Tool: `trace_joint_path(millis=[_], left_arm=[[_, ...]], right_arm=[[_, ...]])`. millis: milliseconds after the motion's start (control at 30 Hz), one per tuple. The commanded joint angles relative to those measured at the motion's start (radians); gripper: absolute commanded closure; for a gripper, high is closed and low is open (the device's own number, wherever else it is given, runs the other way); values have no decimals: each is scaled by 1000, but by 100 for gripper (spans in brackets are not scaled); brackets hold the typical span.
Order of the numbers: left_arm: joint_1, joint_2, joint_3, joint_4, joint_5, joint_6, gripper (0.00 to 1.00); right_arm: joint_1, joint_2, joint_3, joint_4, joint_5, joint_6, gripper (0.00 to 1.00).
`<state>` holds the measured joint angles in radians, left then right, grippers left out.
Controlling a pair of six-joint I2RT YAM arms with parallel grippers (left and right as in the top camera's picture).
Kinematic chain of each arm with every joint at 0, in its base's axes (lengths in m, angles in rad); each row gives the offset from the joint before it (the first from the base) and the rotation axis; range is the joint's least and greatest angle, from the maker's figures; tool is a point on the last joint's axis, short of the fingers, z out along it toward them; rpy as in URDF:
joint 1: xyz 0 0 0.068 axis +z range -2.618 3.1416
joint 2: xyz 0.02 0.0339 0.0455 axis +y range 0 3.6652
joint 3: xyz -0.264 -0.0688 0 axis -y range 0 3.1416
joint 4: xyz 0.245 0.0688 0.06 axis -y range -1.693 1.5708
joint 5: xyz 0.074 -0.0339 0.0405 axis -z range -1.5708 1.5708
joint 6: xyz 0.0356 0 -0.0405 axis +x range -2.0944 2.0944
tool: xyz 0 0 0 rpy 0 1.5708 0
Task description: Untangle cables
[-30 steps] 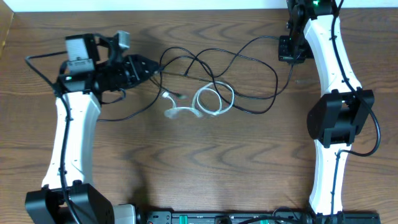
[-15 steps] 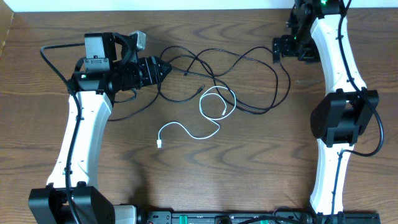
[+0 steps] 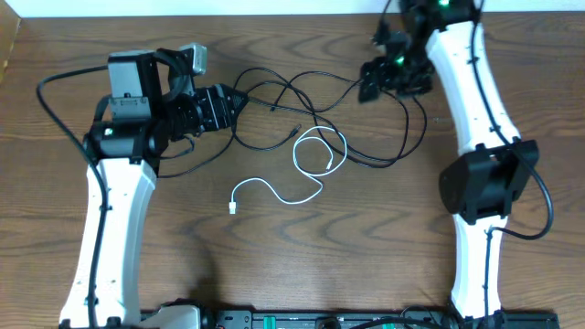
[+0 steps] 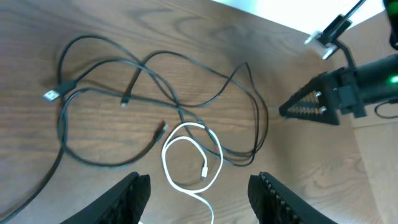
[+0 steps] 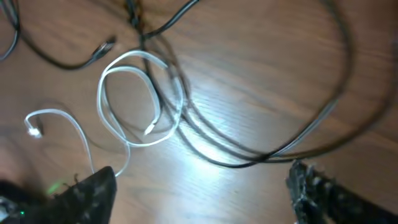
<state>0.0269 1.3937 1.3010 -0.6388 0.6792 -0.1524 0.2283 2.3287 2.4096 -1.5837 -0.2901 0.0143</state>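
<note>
The black cable [image 3: 384, 164] sprawls in wide, crossing loops across the middle back of the table. The white cable [image 3: 295, 155] forms a small loop at the black loops' near edge. Its tail runs forward and left to a plug. My left gripper [image 3: 239, 99] points right at the black loops' left end. In the left wrist view it [image 4: 200, 182] is open, above the white cable [image 4: 163, 158] and black cable [image 4: 99, 165]. My right gripper [image 3: 373, 82] hovers over the black loops' right part. It [image 5: 202, 180] stands open and empty above the black cable [image 5: 236, 163] and white loop [image 5: 101, 102].
The wooden table [image 3: 302, 265] has a white wall strip along its back edge. Thick black arm cables hang beside both arms. A dark rail runs along the front edge between the two arm bases.
The right gripper has opened and swung left and forward over the black loops. The white cable's bunched tail has stretched out forward and left. The left arm has shifted slightly.
</note>
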Motion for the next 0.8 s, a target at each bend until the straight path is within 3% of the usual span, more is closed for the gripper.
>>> trace_joint_path(millis=[0, 133, 267, 533, 767], left_arm=[[0, -5, 12, -39, -84, 8, 44], [0, -4, 12, -72, -156, 9, 43], [0, -4, 12, -79, -201, 9, 44], [0, -3, 12, -86, -228, 9, 44], [0, -2, 12, -106, -228, 10, 44]], right_arm=[[64, -17, -90, -3, 22, 82, 21], [119, -17, -217, 32, 75, 176, 42], [165, -17, -302, 80, 75, 247, 43], [262, -17, -409, 149, 222, 430, 64], [301, -17, -556, 300, 237, 487, 67]])
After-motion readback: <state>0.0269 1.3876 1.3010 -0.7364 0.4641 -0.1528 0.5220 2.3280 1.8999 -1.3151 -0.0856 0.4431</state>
